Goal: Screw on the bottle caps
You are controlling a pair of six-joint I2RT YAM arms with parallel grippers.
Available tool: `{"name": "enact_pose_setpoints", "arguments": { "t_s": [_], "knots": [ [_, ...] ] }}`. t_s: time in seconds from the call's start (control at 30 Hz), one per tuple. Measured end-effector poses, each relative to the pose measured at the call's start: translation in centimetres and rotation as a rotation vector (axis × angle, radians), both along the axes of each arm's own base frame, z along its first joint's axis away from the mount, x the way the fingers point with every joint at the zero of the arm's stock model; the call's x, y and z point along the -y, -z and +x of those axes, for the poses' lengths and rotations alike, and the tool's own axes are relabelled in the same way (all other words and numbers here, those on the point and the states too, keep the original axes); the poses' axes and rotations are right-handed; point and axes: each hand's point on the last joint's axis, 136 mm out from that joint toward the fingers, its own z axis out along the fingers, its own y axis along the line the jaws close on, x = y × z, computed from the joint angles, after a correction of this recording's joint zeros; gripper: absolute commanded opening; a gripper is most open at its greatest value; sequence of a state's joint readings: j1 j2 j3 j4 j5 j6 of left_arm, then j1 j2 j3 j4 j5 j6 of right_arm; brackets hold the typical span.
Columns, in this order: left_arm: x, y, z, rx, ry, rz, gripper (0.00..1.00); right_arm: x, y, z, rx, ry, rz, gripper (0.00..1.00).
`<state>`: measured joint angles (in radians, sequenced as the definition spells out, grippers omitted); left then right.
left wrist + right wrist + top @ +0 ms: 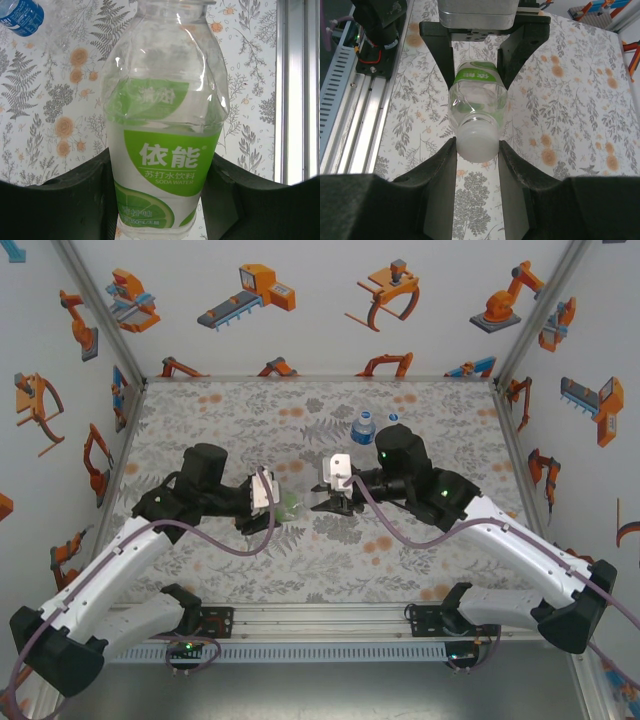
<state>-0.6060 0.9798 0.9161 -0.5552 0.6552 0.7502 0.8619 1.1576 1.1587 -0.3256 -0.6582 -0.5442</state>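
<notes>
The green-label bottle (165, 150) lies level above the table, and my left gripper (159, 200) is shut on its lower body. The same bottle (477, 97) points its neck at the right wrist camera. A whitish bottle cap (477, 145) sits on that neck, and my right gripper (477, 150) is shut on the cap from both sides. In the top view the left gripper (278, 502) and the right gripper (322, 504) meet at mid-table with the green bottle (291, 503) between them. The blue-label bottle (365, 427) stands upright behind the right arm.
The blue-label bottle (20, 15) also shows at the upper left of the left wrist view. An aluminium rail (350, 115) with the arm bases runs along the near table edge. Printed walls (300, 300) close in the back and both sides.
</notes>
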Motion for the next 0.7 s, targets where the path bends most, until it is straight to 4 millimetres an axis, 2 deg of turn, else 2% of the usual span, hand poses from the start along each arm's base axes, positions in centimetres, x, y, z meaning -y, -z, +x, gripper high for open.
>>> {"name": "enact_pose_setpoints", "arguments": {
  "t_s": [0.17,0.33,0.5,0.7],
  "knots": [
    [-0.1,0.5,0.4,-0.008,-0.005,0.028,0.0,-0.3,0.6,0.6,-0.017,0.018,-0.023,0.0],
    [-0.4,1.0,1.5,-0.012,-0.022,0.054,0.0,-0.7,1.3,2.3,-0.159,0.097,-0.043,0.0],
    [-0.4,1.0,3.2,-0.013,-0.034,0.059,0.0,-0.8,1.5,5.0,-0.404,0.261,-0.009,0.0],
    [-0.1,0.7,4.9,0.004,-0.044,0.035,0.0,0.0,1.7,8.6,-0.825,0.475,0.106,0.0]
  ]
}}
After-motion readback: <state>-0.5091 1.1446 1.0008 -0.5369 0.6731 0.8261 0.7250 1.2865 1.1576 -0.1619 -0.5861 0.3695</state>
